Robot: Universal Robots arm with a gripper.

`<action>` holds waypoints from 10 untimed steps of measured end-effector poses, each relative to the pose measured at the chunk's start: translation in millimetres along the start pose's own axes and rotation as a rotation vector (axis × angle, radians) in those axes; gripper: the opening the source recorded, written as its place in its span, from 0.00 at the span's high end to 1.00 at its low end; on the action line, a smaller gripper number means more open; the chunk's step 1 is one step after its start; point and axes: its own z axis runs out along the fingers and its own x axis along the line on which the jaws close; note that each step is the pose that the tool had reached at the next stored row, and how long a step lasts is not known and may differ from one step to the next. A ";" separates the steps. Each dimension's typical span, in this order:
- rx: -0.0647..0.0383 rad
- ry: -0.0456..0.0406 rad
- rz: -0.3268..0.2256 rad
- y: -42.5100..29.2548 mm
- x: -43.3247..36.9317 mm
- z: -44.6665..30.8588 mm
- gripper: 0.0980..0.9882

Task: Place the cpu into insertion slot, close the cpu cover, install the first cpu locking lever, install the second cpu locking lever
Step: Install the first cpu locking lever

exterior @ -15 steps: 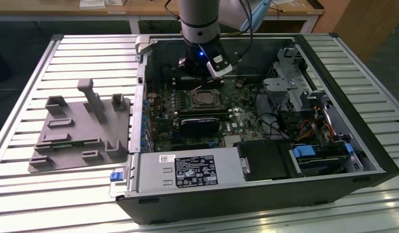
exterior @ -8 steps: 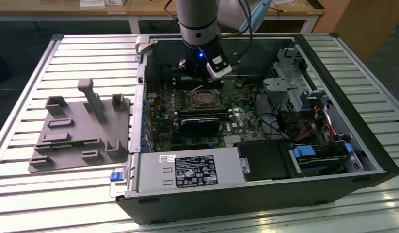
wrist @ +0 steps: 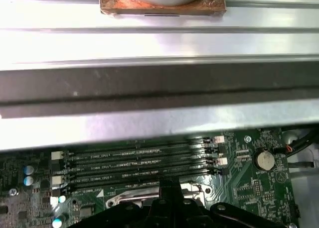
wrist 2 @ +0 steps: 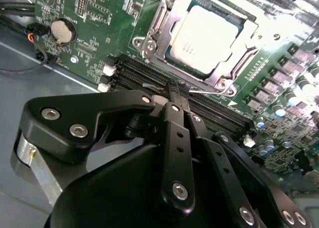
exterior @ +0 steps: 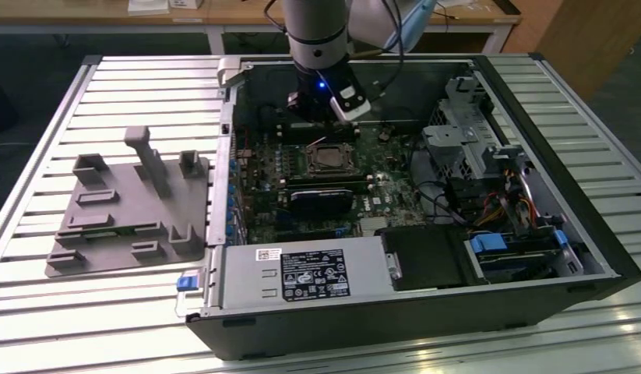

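The cpu (wrist 2: 204,36) lies flat in the insertion slot (exterior: 325,160), its pale metal top showing through the window of the cpu cover (wrist 2: 154,36), which lies down over it. My gripper (wrist 2: 177,91) hangs over the long memory slots (wrist 2: 149,78) just beside the socket's edge. Its black fingers are pressed together with nothing between them. A thin bright lever wire (wrist 2: 209,92) runs along that socket edge right by the tips. In the exterior view the gripper (exterior: 318,125) is low inside the open computer case, at the socket's far side. The first wrist view shows the gripper (wrist: 169,185) by the cover's edge (wrist: 134,200).
A coin battery (wrist 2: 62,31) sits on the green board beside the memory slots. A black module (exterior: 320,199) lies on the near side of the socket. Drive bays and cables (exterior: 476,148) fill the case at the exterior view's right. A grey fixture (exterior: 123,210) stands on the slatted table.
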 end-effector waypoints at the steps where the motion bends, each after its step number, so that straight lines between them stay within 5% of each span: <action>1: 0.000 0.0000 0.000 1.0 0.2 0.4 1.00; 10: 0.003 -0.0005 0.001 1.2 0.8 3.7 1.00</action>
